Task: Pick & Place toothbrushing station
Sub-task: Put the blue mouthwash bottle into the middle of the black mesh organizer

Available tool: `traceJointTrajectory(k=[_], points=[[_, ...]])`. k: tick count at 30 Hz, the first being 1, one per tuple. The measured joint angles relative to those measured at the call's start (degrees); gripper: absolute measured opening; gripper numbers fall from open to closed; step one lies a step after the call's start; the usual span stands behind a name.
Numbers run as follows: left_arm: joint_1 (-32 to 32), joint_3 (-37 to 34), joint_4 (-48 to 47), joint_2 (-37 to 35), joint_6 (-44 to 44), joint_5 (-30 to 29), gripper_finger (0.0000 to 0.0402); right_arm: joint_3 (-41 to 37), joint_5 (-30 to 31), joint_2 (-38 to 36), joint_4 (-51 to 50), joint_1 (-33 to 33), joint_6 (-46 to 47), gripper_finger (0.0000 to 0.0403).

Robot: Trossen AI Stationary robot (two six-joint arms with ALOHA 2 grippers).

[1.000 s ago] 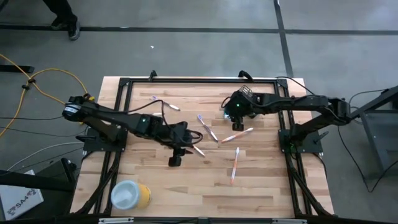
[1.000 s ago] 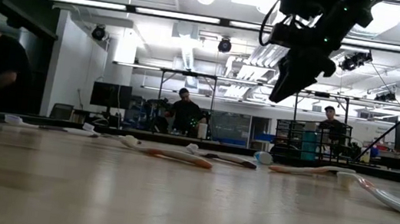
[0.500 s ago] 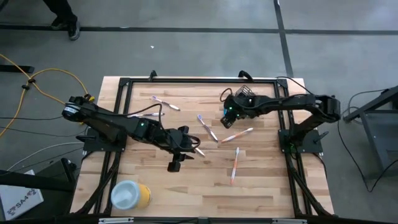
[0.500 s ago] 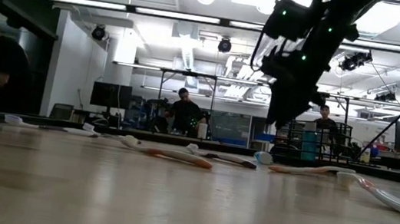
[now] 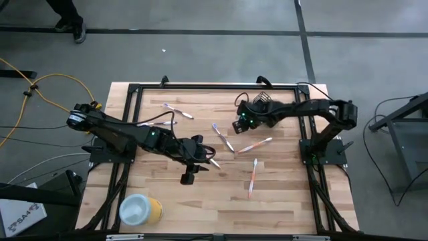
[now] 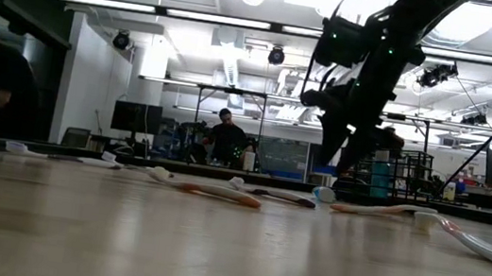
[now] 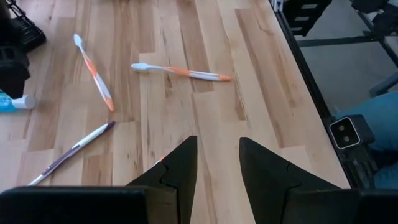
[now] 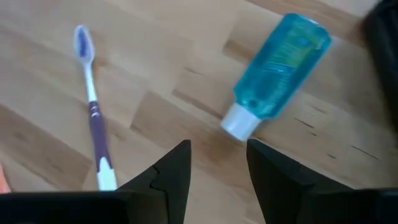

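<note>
The black wire-mesh holder (image 5: 262, 102) stands at the table's far right. Several toothbrushes lie flat on the table around its middle: a purple one (image 5: 223, 136), two orange ones (image 5: 256, 144) (image 5: 253, 175) and pale ones at the far left (image 5: 177, 110). One blue tube (image 8: 280, 68) lies flat, its white cap toward my right gripper (image 8: 217, 168). That gripper is open and low over the table just short of the cap, beside the holder (image 5: 242, 122). The purple toothbrush (image 8: 93, 112) lies next to it. My left gripper (image 7: 217, 168) is open and empty above the table's middle (image 5: 200, 152).
A yellow cylinder with a white top (image 5: 140, 209) lies near the front left edge. Black frame rails (image 5: 200, 86) run around the tabletop. People stand in the room beyond the table (image 6: 227, 140). Bare wood lies at the front right (image 5: 287, 201).
My right gripper has come down toward the table and a little toward its left edge, away from the holder and toward the blue tube. The tube and the toothbrushes have stayed where they were.
</note>
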Motion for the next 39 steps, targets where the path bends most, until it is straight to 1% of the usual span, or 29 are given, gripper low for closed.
traceJointTrajectory(k=[8,12,26,31,36,39], points=[[0.02,0.0,0.0,0.0,1.7,0.0,0.0115,0.07,-0.03,0.0,-1.23,-2.17,4.61,0.0148],[0.02,0.0,-0.02,0.0,2.46,0.02,0.0115,0.07,-1.05,0.01,-1.21,-2.92,6.52,0.0148],[-0.47,0.0,-1.05,0.02,2.58,0.04,0.0115,0.07,-1.35,0.4,-1.2,-2.91,9.78,0.0148],[-1.72,0.0,-1.05,0.02,2.58,0.07,0.0115,0.07,-1.54,2.59,-0.88,-2.53,11.05,0.0148],[-2.93,0.0,-1.03,0.04,2.56,0.2,0.0115,0.07,-4.08,6.84,0.58,-2.32,11.05,0.0148],[-3.45,0.0,-1.05,0.04,2.54,0.22,0.0115,0.22,-4.26,8.84,1.67,-2.49,10.91,0.0148]])
